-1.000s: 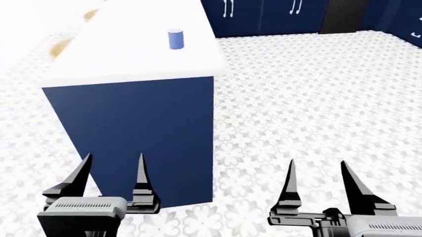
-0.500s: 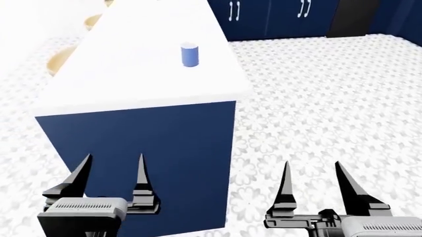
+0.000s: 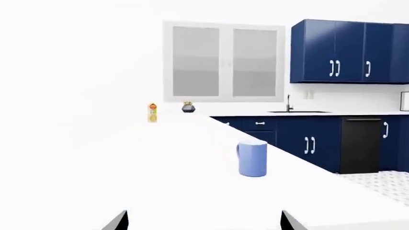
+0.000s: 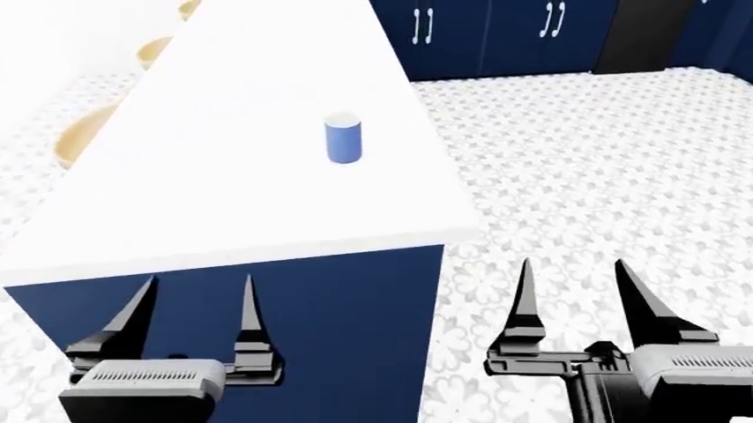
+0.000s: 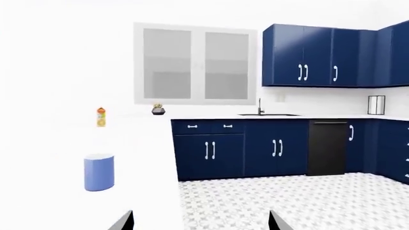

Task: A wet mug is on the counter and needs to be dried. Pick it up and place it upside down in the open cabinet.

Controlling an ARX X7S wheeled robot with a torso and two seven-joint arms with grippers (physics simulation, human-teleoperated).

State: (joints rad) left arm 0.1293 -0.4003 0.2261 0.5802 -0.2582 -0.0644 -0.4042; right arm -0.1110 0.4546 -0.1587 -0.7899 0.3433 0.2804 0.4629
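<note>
Approach phase, nothing grabbed yet. Mug (image 4: 342, 139) standing upright on the white desk (image 4: 235, 194), toward the right-hand edge and well back from the near end, well apart from both hands. Tan bowls (image 4: 85, 141) along the far left side, nowhere near the mug, so no clutter to dodge. To do this step well: close in further on the end of the desk, get an arm up above the slab (both sit low, in front of the navy base, in the head view), then line up w/ the mug body and come in from the side, not over the rim. Handle visible only as a thin loop on the left of the mug in the left wrist view, so prob best to keep the fingers off it. Left hand (image 4: 189, 304) spread wide, holding nothing, touching nothing. Right hand (image 4: 577, 295) same: wide open, empty, out over the floor (image 4: 588, 176). Open cabinet not identifiable in any view atm, only closed navy doors (image 5: 300, 55) at the back.
</note>
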